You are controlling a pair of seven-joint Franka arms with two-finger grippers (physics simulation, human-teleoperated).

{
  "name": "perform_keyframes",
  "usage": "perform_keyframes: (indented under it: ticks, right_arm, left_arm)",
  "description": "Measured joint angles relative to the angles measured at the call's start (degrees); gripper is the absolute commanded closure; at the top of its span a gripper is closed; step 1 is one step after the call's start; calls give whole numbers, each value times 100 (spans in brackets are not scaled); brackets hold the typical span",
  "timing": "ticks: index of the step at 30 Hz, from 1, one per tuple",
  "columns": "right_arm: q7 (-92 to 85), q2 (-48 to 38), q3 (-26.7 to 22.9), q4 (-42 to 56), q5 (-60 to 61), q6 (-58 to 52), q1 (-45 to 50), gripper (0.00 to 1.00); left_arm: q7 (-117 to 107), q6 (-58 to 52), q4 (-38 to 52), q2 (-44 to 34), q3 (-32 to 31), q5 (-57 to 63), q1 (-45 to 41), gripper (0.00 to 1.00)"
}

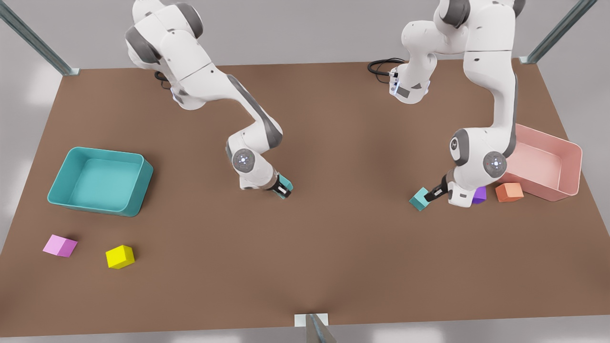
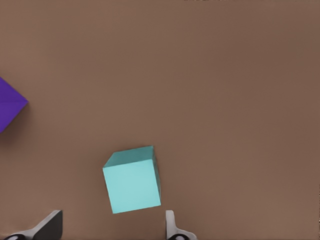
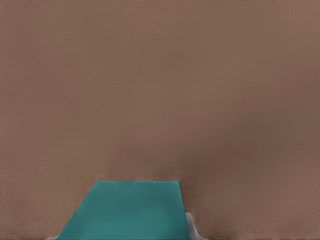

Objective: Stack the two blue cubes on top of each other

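In the front view, the right gripper (image 1: 284,188) is working low over the brown table (image 1: 333,247) on the front view's left half, and it is clenching the first blue cube (image 1: 287,181), which is sitting between its dark fingers. The teal bin (image 1: 138,186) is lying well off to that gripper's far side, with the pink cube (image 1: 60,245) and yellow cube (image 1: 119,256) farther out again. The left gripper (image 1: 432,194) is reaching down on the front view's right half with the second blue cube (image 1: 419,198) resting on the table right at its fingertips. The purple cube (image 1: 479,194) is sitting just behind that gripper's wrist, the orange cube (image 1: 509,191) is lying beyond it, and the pink bin (image 1: 572,157) is standing behind both. In the left wrist view, the left gripper (image 2: 112,227) is holding its fingers (image 2: 50,225) spread wide and released, and the second blue cube (image 2: 132,182) is lying just ahead of the tips, turned slightly askew to them, with the purple cube (image 2: 10,102) off to one side. In the right wrist view, the right gripper (image 3: 122,235) is gripping the first blue cube (image 3: 130,210), which is pressing against one pale finger (image 3: 192,227).
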Motion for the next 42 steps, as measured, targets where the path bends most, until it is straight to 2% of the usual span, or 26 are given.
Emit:
perform_keyframes:
  ticks: [5,11,12,13,26,30,33,34,35,36,40,42]
  right_arm:
    - [803,811,-44,1073,-289,-23,705,43]
    - [1786,1436,-64,1873,-706,-28,981,42]
    - [1929,1481,-65,1914,-742,-32,989,31]
    - [2073,1525,-76,1965,-772,-43,990,0]
    - [3405,1468,-146,2079,-917,-132,844,0]
    - [3536,1185,-104,2108,-914,-522,73,0]
    - [3138,1139,-163,2423,-1040,-1230,-771,0]
    - [2860,1131,-187,2472,-1152,-1449,-1065,0]
    - [2503,1022,-215,2500,-1366,-1687,-1332,0]
    - [2102,774,-234,2513,-1764,-1955,-1486,0]
    - [453,-924,-231,2574,-2839,-3313,-1804,0]
    - [-252,-1969,-191,2288,-2903,-3953,-1926,0]
  left_arm:
    - [-507,509,-59,260,-21,-131,20,0]
    - [-882,788,-156,574,-35,-163,13,0]
    - [-929,820,-157,607,-35,-162,8,0]
    - [-975,848,-157,623,-35,-164,2,0]
    - [-1386,1004,-288,832,-144,-183,-32,0]
    - [-1465,1019,-289,937,-209,-184,-63,0]
    - [-1513,1029,-287,1022,-241,-184,-75,0]
    - [-1528,1031,-284,1037,-244,-182,-73,24]
    - [-1544,1033,-281,1045,-246,-178,-68,40]
    - [-1563,1035,-276,1049,-246,-168,-65,47]
    - [-1668,1033,-253,989,-249,-100,-61,46]
    - [-1666,922,-242,530,-470,17,-34,45]
